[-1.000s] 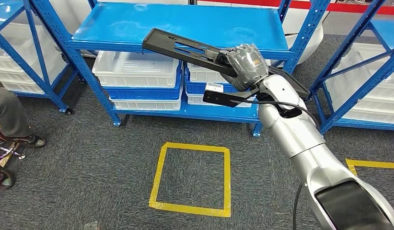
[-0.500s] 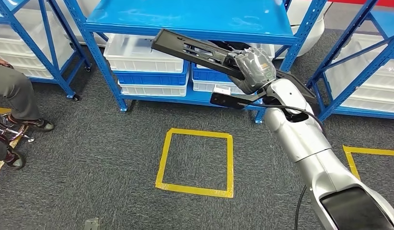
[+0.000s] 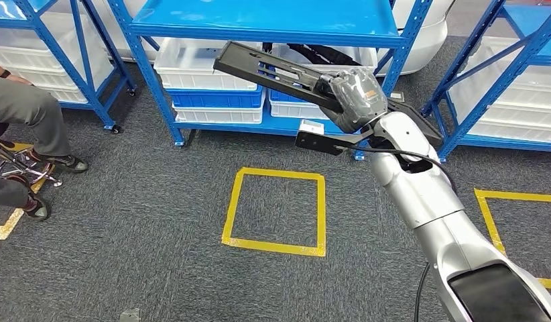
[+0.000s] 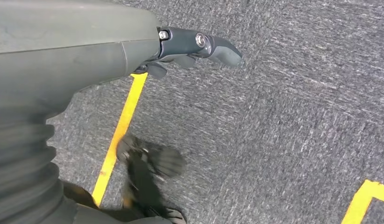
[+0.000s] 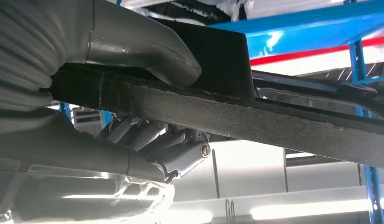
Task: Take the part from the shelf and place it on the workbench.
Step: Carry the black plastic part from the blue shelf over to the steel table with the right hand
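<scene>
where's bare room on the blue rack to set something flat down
The top shelf of the blue rack is bare between its uprights. The level beneath is crowded with white bins stacked on a blue one. The right hand holds the black part in front.

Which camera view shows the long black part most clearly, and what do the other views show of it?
The head view: the whole black part shows there, gripped by the right hand. The right wrist view shows its rough edge from very near. The left wrist view looks at carpet.
</scene>
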{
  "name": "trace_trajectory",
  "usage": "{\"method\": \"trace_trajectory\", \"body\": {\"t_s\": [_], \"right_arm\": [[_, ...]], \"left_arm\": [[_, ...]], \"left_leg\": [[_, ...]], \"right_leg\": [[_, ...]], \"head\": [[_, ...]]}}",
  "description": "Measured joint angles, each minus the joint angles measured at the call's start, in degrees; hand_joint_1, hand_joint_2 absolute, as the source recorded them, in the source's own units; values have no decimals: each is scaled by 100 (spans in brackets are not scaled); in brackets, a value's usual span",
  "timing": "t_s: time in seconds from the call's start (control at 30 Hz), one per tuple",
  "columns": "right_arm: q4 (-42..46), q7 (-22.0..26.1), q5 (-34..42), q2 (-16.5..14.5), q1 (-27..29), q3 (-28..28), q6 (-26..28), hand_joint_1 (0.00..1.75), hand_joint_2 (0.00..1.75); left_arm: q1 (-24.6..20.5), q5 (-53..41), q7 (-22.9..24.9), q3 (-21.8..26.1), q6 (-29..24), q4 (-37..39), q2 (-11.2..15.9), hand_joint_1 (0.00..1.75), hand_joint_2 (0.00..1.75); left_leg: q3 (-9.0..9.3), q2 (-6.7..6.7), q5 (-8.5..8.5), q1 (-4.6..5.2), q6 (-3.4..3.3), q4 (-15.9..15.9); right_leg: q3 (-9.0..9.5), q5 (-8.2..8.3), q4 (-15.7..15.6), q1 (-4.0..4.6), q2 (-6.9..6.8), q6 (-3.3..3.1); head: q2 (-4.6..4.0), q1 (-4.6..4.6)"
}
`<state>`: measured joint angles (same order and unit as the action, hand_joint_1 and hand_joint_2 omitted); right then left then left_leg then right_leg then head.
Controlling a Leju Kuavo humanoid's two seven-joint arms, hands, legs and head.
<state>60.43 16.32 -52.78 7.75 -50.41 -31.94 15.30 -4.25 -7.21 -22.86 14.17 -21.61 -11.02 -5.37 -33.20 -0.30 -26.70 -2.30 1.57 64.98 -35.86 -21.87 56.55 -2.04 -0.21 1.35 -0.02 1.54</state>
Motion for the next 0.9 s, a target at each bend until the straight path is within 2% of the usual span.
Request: {"method": "trace_trajectory", "body": {"t_s": [0.03, 0.07, 0.1, 0.13, 0.17, 0.2, 0.23, 0.3, 0.33, 0.37, 0.4, 0.43, 0.47, 0.5, 0.53, 0.57, 0.67, 0.7, 0.8, 0.9], "right_arm": [[27, 0, -1, 8, -15, 17, -2, 175, 175], [48, -1, -3, 18, -29, 30, -8, 175, 175], [59, -1, -7, 25, -28, 37, -16, 175, 175], [65, -1, -11, 35, -19, 41, -23, 175, 175], [69, -1, -17, 45, -4, 46, -29, 175, 175], [69, -3, -25, 55, 11, 51, -31, 175, 175], [70, -7, -34, 63, 21, 57, -31, 175, 175], [70, -19, -52, 79, 50, 66, -31, 175, 175], [70, -24, -59, 86, 69, 68, -31, 175, 175], [70, -26, -63, 92, 84, 69, -31, 175, 175], [72, -27, -66, 94, 92, 71, -31, 175, 175], [79, -27, -68, 95, 91, 76, -31, 175, 175], [90, -27, -70, 92, 88, 85, -31, 175, 175], [102, -28, -73, 91, 83, 96, -31, 175, 175], [111, -29, -77, 90, 79, 107, -31, 175, 175], [116, -31, -85, 88, 80, 114, -31, 175, 175], [116, -40, -105, 89, 87, 120, -31, 175, 175], [116, -45, -107, 89, 90, 120, -31, 175, 175], [116, -57, -119, 88, 95, 119, -31, 175, 175], [116, -68, -131, 84, 104, 119, -31, 175, 175]], "left_arm": [[-17, -4, -1, 0, -2, -2, 0, 0, 175], [-29, -9, -3, -1, -6, -2, 1, 0, 175], [-33, -13, -4, -1, -11, -2, -1, 0, 175], [-27, -16, -6, 0, -16, -1, -7, 0, 175], [-18, -19, -7, 1, -20, -1, -9, 0, 175], [-9, -25, -7, 3, -22, 0, -10, 0, 175], [-7, -32, -9, 3, -23, 0, -10, 0, 175], [-2, -48, -12, 4, -19, 0, -7, 0, 175], [1, -52, -13, 4, -16, 0, -10, 0, 175], [3, -54, -13, 4, -14, 0, -14, 0, 175], [3, -54, -13, 3, -14, 0, -17, 0, 175], [2, -55, -13, 4, -14, 0, -21, 0, 175], [1, -57, -14, 4, -14, 0, -23, 0, 175], [1, -59, -14, 5, -15, 0, -25, 0, 175], [0, -62, -13, 5, -15, 0, -28, 0, 175], [0, -65, -12, 4, -15, 0, -30, 0, 175], [3, -68, -7, 3, -16, 0, -32, 0, 175], [4, -68, -5, 3, -16, 0, -31, 0, 175], [3, -68, -4, 3, -16, 0, -31, 0, 175], [4, -68, -4, 3, -16, 0, -31, 0, 175]], "left_leg": [[248, -2, -147, 12, -27, -340], [359, 0, -227, 36, -65, -538], [345, 7, -241, 54, -123, -597], [301, 17, -189, 70, -184, -614], [252, 31, -123, 80, -257, -632], [193, 45, -49, 89, -324, -651], [113, 54, 21, 103, -369, -653], [-50, 56, 148, 137, -409, -648], [-124, 53, 207, 155, -414, -645], [-189, 51, 260, 171, -411, -643], [-245, 49, 308, 186, -404, -642], [-285, 48, 352, 197, -391, -639], [-317, 48, 391, 212, -367, -641], [-337, 50, 423, 221, -341, -642], [-347, 53, 451, 224, -310, -644], [-362, 53, 459, 233, -292, -647], [-413, 57, 507, 220, -359, -661], [-428, 61, 546, 206, -355, -674], [-455, 68, 639, 186, -284, -721], [-466, 66, 688, 181, -283, -752]], "right_leg": [[-53, 43, 31, 17, -2, 53], [-97, 93, 41, 32, -6, 103], [-139, 145, 29, 51, -9, 157], [-199, 147, 53, 50, -10, 184], [-282, 76, 155, 48, -10, 183], [-410, -76, 389, 46, -7, 163], [-572, -293, 762, 30, -5, 129], [-833, -668, 1539, 38, 0, 116], [-840, -756, 1719, 47, 1, 132], [-709, -762, 1642, 62, 2, 152], [-447, -707, 1329, 79, 3, 168], [-121, -652, 871, 93, 1, 156], [161, -596, 466, 125, 2, 121], [341, -557, 177, 154, 6, 68], [417, -540, 40, 185, 10, 7], [416, -509, 26, 203, 13, -43], [387, -429, 1, 192, 15, -113], [366, -402, 3, 198, 16, -132], [309, -341, 5, 214, 18, -184], [284, -312, 5, 217, 17, -209]], "head": [[0, -6], [0, -14], [0, -19], [0, -22], [0, -25], [0, -33], [0, -42], [0, -56], [0, -56], [0, -57], [0, -56], [0, -56], [0, -50], [0, -47], [0, -44], [0, -43], [0, -45], [0, -43], [0, -42], [0, -42]]}}
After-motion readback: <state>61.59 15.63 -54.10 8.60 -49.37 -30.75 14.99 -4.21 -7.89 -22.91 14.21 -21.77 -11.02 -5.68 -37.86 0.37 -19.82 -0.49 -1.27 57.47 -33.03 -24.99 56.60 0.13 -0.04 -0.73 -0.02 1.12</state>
